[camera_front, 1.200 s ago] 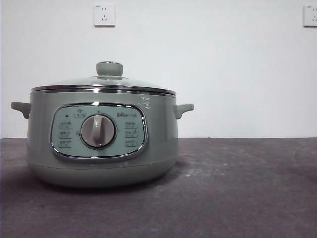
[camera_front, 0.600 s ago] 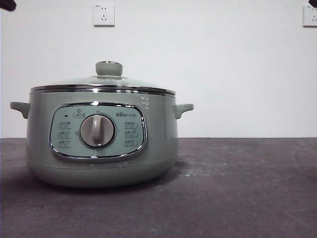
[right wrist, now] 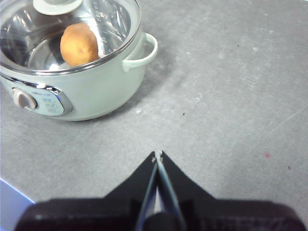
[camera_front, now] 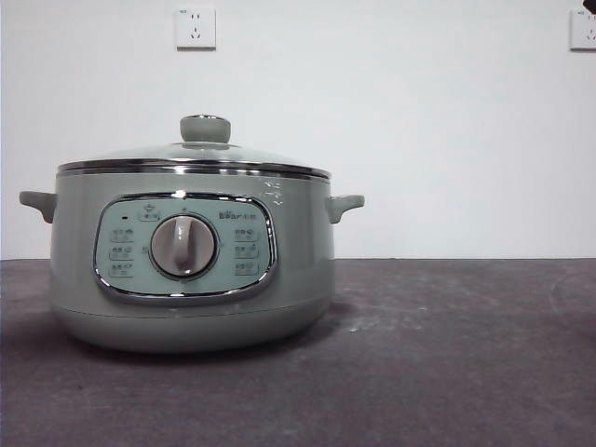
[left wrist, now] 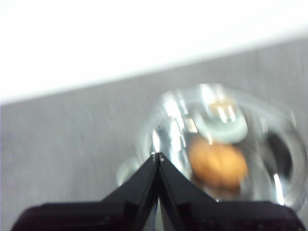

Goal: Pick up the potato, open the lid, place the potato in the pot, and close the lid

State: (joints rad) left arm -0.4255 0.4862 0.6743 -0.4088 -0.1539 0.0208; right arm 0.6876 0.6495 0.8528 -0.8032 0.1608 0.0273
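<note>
- The pot (camera_front: pixel 191 270) is standing on the grey surface (camera_front: pixel 447 354), well toward its left part in the front view, with the control panel and the central dial (camera_front: pixel 183 246) facing the camera.
- The lid (camera_front: pixel 194 156) is sitting closed on the pot, its steel rim lying flat on the pot's rim and its pale-green knob (camera_front: pixel 205 128) pointing straight up.
- The potato (right wrist: pixel 79 44) is lying inside the pot, on the shiny inner bottom, and is showing through the glass of the lid in both wrist views.
- The left gripper (left wrist: pixel 158 156) is hanging above the pot, with its two black jaws pressed together and holding nothing; this view is blurred, so the potato (left wrist: pixel 217 164) is appearing only as an orange patch under the glass.
- The right gripper (right wrist: pixel 157 155) is hovering over bare surface, well apart from the pot (right wrist: pixel 91 94), with its jaws also closed together and empty.
- One side handle (right wrist: pixel 140 53) of the pot is pointing toward the bare part of the surface below the right gripper.
- Two white wall sockets (camera_front: pixel 196 28) are showing on the wall behind the surface.
</note>
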